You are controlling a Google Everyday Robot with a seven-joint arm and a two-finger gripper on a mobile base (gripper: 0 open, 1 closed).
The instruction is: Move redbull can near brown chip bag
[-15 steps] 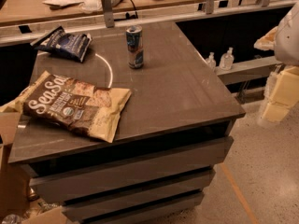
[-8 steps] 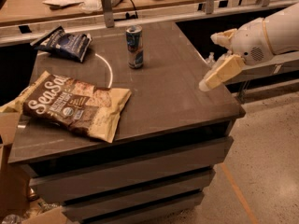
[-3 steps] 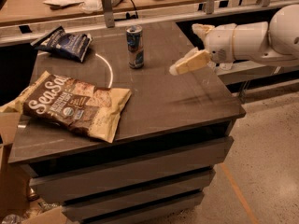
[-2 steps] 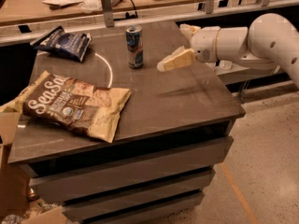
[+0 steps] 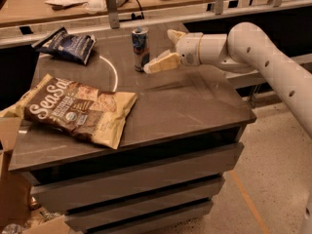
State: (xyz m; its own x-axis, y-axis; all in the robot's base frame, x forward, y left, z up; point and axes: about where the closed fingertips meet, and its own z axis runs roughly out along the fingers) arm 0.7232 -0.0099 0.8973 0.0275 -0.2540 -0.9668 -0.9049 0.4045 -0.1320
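- The redbull can (image 5: 140, 48) stands upright on the far part of the dark table (image 5: 195, 106), about midway between its left and right edges.
- The gripper (image 5: 159, 50) hangs over the tabletop just right of the can, at the end of a white arm (image 5: 263, 57) that reaches in from the right.
- Its two pale fingers (image 5: 163, 62) are spread apart: one points left with its tip right beside the can's lower half, and the other sits farther back and higher. Neither is closed around the can, and I cannot tell whether the nearer tip touches it.
- The brown chip bag (image 5: 78, 110) lies flat on the near left part of the table, well apart from the can, with its "SeaSalt" lettering facing up. Its left end reaches past the table's left edge.
- A smaller dark blue chip bag (image 5: 66, 45) lies at the far left corner.
- A thin white curved line (image 5: 113, 69) marks the tabletop between the can and the two bags.
- Behind the table runs a wooden bench (image 5: 48, 9) with papers and clutter on it.
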